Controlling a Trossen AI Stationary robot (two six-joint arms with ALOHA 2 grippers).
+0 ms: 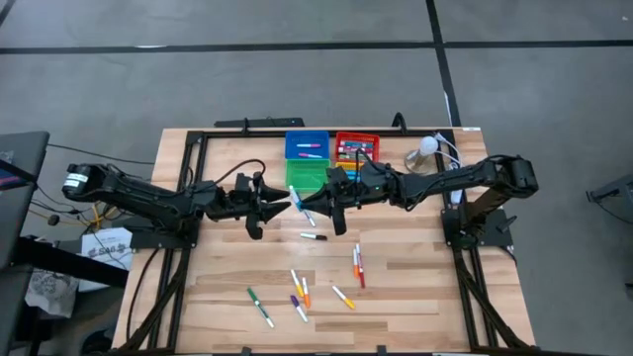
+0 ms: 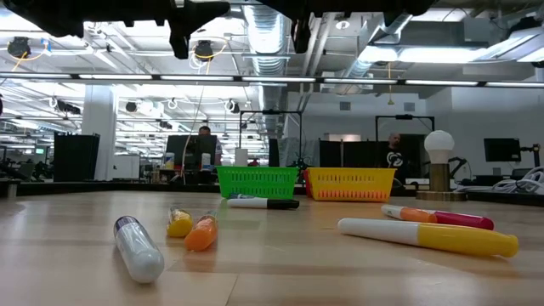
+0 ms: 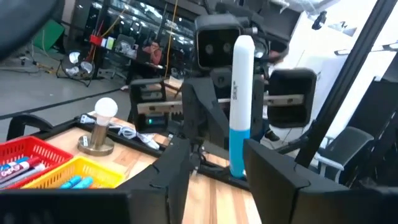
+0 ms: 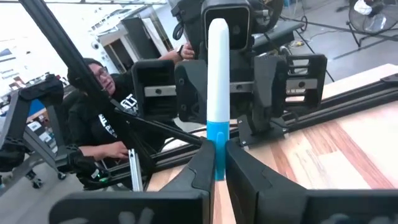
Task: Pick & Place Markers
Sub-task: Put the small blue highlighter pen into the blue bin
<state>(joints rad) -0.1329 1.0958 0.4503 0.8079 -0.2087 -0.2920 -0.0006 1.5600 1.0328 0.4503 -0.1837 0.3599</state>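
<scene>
A marker (image 4: pixel 217 81) with a white barrel and a blue end stands upright in the air over the table's middle, blue end down, between my two grippers, which face each other. My right gripper (image 4: pixel 217 167) is shut on it. My left gripper (image 3: pixel 217 177) is open, and the marker (image 3: pixel 240 99) stands just in front of the gap between its fingers; I cannot tell whether it touches them. From above, the marker (image 1: pixel 299 201) shows between the left gripper (image 1: pixel 283 205) and the right gripper (image 1: pixel 313 206). Several other markers (image 1: pixel 302 289) lie flat on the near half of the table. My right gripper pinches the marker's blue lower end (image 4: pixel 217 138) between its two fingers. The fingers come level from the table's right side and lie across the marker. The marker stands upright, its white barrel rising above the fingers, lifted clear of the table.
Blue (image 1: pixel 307 145), red (image 1: pixel 357 145), green (image 1: pixel 305 174) and yellow (image 2: pixel 350 182) bins stand at the table's far middle, some with markers inside. A bulb on a stand (image 1: pixel 425 153) is at the far right. A black-capped marker (image 1: pixel 314 236) lies below the grippers. A person sits beyond the table (image 4: pixel 102 124).
</scene>
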